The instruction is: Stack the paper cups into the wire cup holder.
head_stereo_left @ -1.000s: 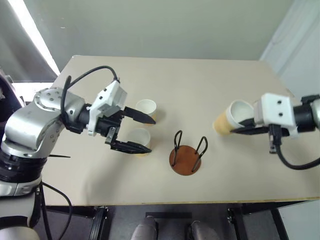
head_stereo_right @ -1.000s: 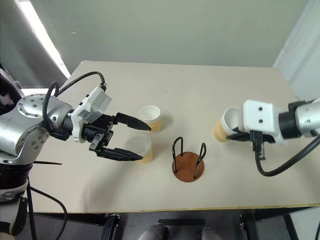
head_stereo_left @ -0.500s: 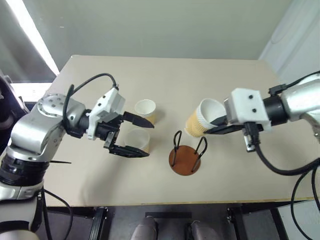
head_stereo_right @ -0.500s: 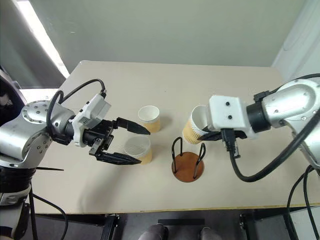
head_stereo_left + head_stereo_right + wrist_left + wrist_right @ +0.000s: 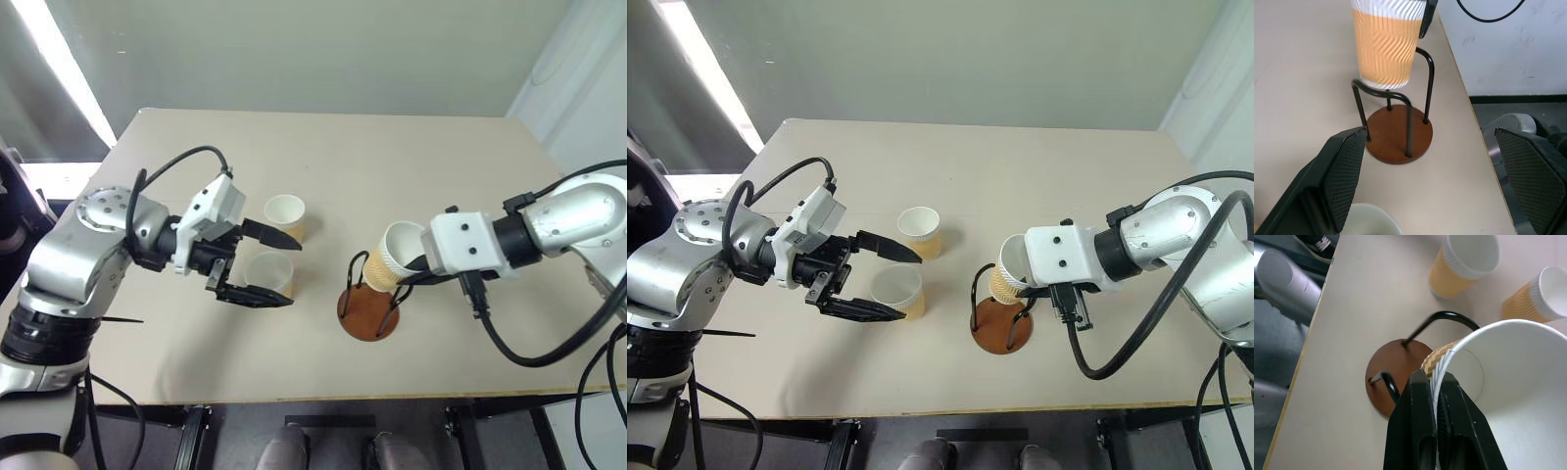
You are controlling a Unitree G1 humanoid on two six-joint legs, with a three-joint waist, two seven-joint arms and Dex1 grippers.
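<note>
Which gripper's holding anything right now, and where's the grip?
Right gripper pinches a paper cup by its rim wall, above the wire cup holder. Left gripper is open and holds nothing.

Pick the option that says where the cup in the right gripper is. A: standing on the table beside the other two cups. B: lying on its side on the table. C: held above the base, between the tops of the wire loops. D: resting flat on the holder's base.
C: the right gripper pinches the rim of the held cup, whose bottom hangs clear above the disc of the wire cup holder.
</note>
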